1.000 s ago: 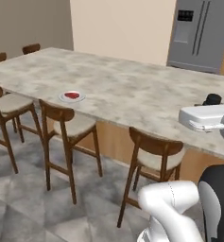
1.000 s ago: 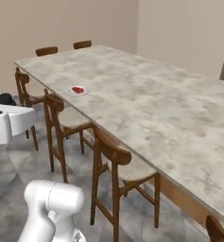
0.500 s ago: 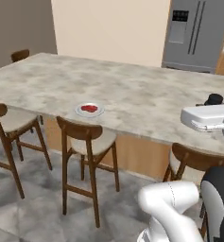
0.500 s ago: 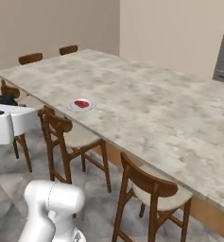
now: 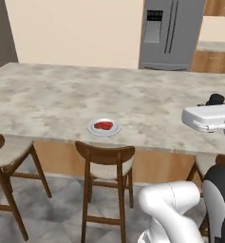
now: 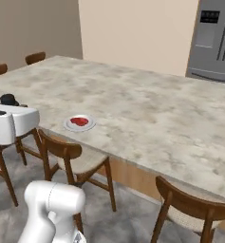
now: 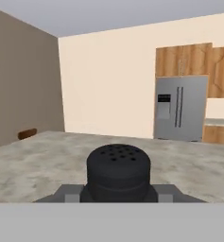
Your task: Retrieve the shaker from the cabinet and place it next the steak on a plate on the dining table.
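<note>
My gripper (image 7: pixel 118 191) is shut on the black shaker (image 7: pixel 118 169), whose perforated cap faces the hand camera, with dark fingers (image 7: pixel 68 193) on either side. The hand (image 5: pixel 206 117) hangs level over the right part of the dining table (image 5: pixel 61 99), well right of the plate. It also stands at the left over the table edge (image 6: pixel 9 122). The white plate (image 5: pixel 103 127) with the red steak (image 5: pixel 103 125) lies near the table's front edge; the plate (image 6: pixel 79 123) and steak (image 6: pixel 79 121) appear again from the right side. The cabinet with the shelf is out of view.
Wooden chairs (image 5: pixel 107 163) (image 6: pixel 61 152) stand along the table's near side, one right below the plate. A steel fridge (image 5: pixel 168 33) with wood cabinets (image 7: pixel 184 59) around it is behind the table. The marbled top around the plate is bare.
The whole scene has shifted because the base drove along the table: the plate with the steak now sits nearer the middle and closer. The arm keeps its pose, still holding the shaker.
</note>
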Available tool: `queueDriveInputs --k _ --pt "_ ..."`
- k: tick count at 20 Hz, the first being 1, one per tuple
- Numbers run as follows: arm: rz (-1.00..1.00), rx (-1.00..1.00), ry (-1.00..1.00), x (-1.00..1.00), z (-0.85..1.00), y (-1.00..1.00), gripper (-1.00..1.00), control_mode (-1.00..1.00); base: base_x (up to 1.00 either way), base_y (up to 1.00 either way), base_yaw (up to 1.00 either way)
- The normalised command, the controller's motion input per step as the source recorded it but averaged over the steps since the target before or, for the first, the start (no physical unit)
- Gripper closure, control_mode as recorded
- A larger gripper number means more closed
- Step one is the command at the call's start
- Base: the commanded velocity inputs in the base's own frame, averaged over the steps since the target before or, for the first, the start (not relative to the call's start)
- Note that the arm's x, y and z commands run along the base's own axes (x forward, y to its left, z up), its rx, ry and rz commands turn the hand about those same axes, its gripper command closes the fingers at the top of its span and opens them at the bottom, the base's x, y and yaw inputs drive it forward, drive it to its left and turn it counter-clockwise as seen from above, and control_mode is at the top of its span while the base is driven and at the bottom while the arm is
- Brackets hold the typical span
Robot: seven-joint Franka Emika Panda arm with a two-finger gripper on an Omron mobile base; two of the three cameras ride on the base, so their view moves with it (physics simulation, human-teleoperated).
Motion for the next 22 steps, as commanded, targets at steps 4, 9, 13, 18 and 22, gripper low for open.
queueDriveInputs --k 4,9,13,18,22 --pt "0.00 0.00 0.00 0.00 0.00 0.00 1.00 1.00 0.24 1.00 -0.36" --pt "0.00 0.00 0.00 0.00 0.00 0.00 1.00 1.00 0.33 0.62 -0.36" --pt "0.00 0.00 0.00 0.00 0.00 0.00 1.00 1.00 0.71 -0.05 -0.26" --pt "0.00 0.00 0.00 0.00 0.00 0.00 1.00 1.00 0.96 0.06 -0.08" --pt "0.00 0.00 0.00 0.00 0.00 0.00 1.00 1.00 1.00 0.61 -0.07"
